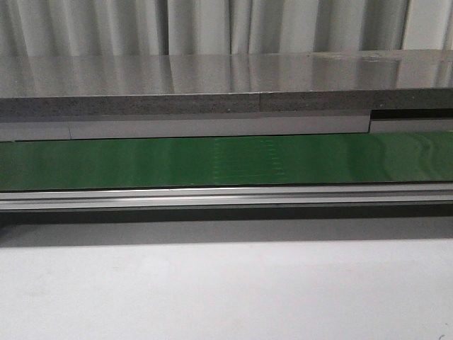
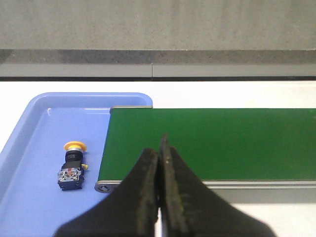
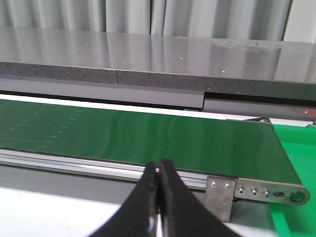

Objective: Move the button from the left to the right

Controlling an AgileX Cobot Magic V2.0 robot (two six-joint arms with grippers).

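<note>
The button (image 2: 72,165) lies on its side in a blue tray (image 2: 29,148), its yellow cap pointing away from my wrist camera and its dark body nearer. My left gripper (image 2: 159,148) is shut with nothing between its fingers, hanging over the near edge of the green belt (image 2: 212,143), apart from the button and to its belt side. My right gripper (image 3: 158,165) is also shut and empty, in front of the belt's metal rail (image 3: 74,165) near the belt's other end. Neither gripper nor the button shows in the front view.
The green conveyor belt (image 1: 226,159) runs across the front view with an aluminium rail (image 1: 226,196) along its near side. Behind it stands a grey stone ledge (image 1: 212,88). A bracket with bolts (image 3: 256,190) ends the belt; a green surface (image 3: 296,148) lies beside it.
</note>
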